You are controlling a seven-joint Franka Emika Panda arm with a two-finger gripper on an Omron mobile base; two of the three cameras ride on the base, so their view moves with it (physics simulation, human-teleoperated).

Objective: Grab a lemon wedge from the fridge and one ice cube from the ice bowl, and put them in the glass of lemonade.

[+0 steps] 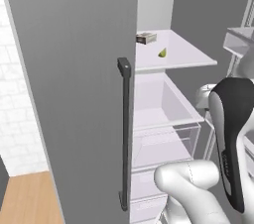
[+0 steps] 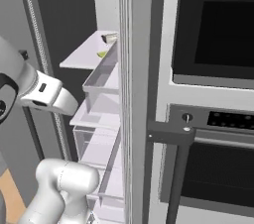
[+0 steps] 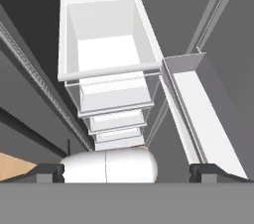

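Fridge [image 1: 74,69]: tall grey cabinet, its near door half shut across my left base view and carrying a long dark handle [image 1: 125,134]; it hides the left part of the interior. Right of the fridge, in the right base view: a black wall oven [image 2: 213,25] with a control panel and bar handle below. Fridge contents: one white shelf [image 1: 183,54] holding the lemon wedge [image 1: 162,52], small and yellow-green, lying toward the front of the shelf, and a tan box [image 1: 146,38] just behind it toward the rear wall; the two sit near each other but apart. Under the shelf, a white open-topped drawer [image 1: 168,109], nothing visible inside, then clear drawers [image 1: 163,143] stacked lower. My gripper [image 3: 127,172]: fingertips spread wide, grasping nothing, looking down over the drawers beside a white door bin [image 3: 198,114].
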